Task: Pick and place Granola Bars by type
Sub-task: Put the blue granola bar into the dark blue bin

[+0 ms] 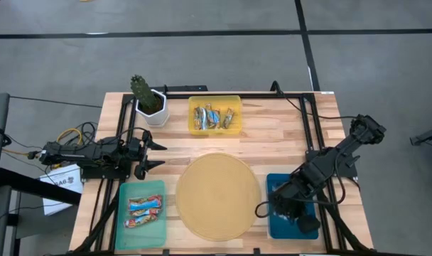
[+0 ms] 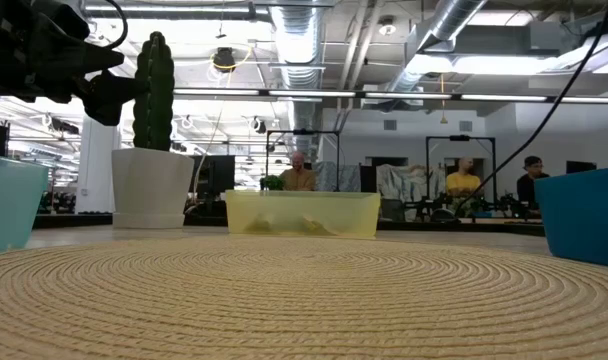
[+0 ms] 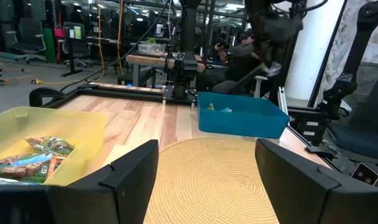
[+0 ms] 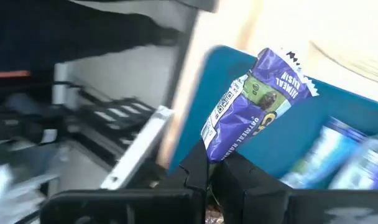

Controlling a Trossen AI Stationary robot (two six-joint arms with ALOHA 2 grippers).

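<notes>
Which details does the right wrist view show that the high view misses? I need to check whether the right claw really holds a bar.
Only the right wrist view shows a purple oatmeal raisin bar pinched in the right claw. Only the high view shows the yellow bin of bars, the teal tray, the cactus and the open left claw. Both show the blue bin beneath the right claw.

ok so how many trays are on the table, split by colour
yellow tray: 1
teal tray: 1
blue tray: 1
total: 3
</notes>
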